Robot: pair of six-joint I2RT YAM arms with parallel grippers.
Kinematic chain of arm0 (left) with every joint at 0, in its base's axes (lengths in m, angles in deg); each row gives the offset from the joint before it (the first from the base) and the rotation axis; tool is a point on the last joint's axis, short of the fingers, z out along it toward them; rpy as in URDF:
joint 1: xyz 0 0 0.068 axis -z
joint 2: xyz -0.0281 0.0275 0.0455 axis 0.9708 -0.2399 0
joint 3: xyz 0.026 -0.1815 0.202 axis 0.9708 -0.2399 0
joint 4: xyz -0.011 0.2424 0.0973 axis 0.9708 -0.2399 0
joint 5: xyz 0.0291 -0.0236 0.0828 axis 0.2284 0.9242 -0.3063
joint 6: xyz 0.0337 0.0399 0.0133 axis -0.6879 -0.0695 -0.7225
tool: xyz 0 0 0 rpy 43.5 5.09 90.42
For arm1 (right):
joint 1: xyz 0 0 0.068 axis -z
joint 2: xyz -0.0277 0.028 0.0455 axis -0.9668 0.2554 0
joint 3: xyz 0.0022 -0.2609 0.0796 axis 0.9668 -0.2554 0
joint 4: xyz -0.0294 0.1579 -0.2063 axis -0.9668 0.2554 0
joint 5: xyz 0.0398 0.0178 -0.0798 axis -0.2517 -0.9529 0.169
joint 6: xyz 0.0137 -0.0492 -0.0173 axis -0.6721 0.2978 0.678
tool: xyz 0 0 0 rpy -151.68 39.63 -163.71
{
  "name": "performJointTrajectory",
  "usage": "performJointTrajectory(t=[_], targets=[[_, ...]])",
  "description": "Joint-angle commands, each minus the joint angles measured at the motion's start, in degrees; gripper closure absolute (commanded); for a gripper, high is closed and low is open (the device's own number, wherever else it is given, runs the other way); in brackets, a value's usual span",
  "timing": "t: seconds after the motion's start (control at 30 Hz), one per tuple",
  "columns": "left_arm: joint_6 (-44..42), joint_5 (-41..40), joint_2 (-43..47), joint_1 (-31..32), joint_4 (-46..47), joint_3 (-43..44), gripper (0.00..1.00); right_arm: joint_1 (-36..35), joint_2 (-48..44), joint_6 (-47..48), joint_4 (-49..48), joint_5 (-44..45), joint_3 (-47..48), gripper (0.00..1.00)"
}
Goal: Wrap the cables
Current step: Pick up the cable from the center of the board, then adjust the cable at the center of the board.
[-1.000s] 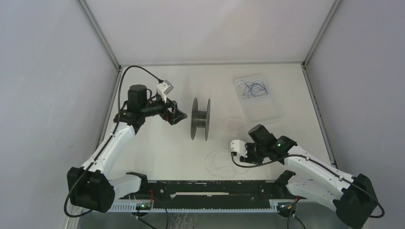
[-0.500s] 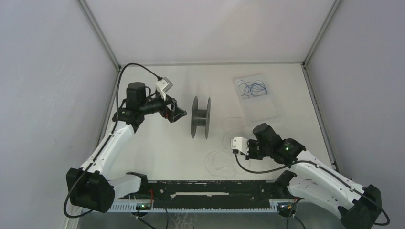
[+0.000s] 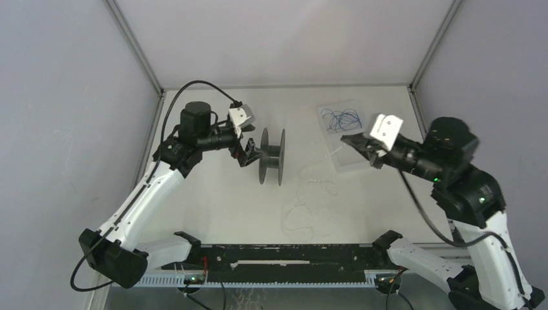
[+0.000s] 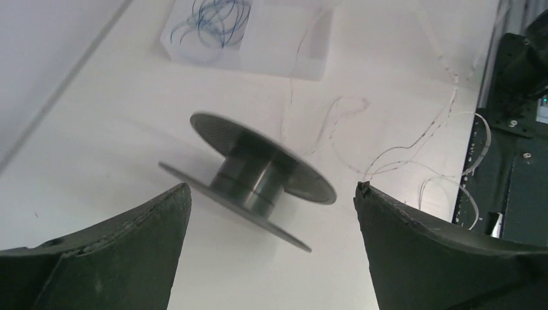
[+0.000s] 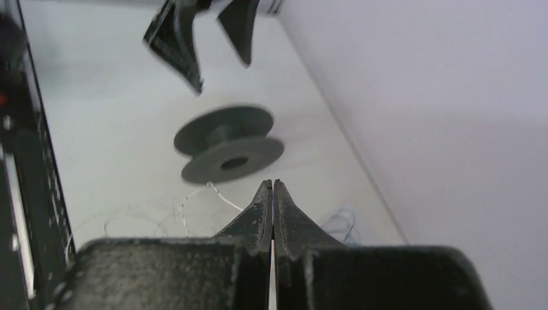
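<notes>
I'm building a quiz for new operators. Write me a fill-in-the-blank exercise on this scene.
The left gripper, beside the black plastic spool, has jaws standing ___.
The right gripper is ___, pinching a strand of the thin whitish cord.
The tangle of thin wire on the clear sheet is ___ in colour.
Missing words: open; shut; blue.

The left arm (image 3: 145, 199) and right arm (image 3: 499, 255) are wearing white shells between black joint housings. A thick black lead (image 3: 187, 85) is trailing from each white wrist camera (image 3: 242, 116), green lights (image 3: 439, 179) are glowing on the right, and dark pincer fingers (image 4: 110, 258) are tapering to points.
</notes>
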Motion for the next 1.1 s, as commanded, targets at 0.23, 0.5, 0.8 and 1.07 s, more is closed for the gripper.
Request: performJointTrajectory(t=[0.23, 0.5, 0.8, 1.07], targets=[[-4.05, 0.65, -2.30, 12.05, -6.43, 16.51, 0.00, 5.29, 9.45, -17.60, 0.20, 7.55, 23.84, 1.00], [-6.45, -8.32, -8.54, 21.35, -3.86, 18.63, 0.01, 8.23, 13.26, -24.14, -0.65, 6.56, 29.39, 1.00], [4.61, -9.29, -14.76, 22.55, 4.82, 17.72, 0.01, 12.11, 14.60, -28.23, -1.51, 2.50, 30.19, 1.00], [14.34, -6.45, -13.71, 20.99, 9.01, 17.33, 0.01, 13.99, 15.60, -29.34, -0.63, -0.02, 29.92, 1.00]])
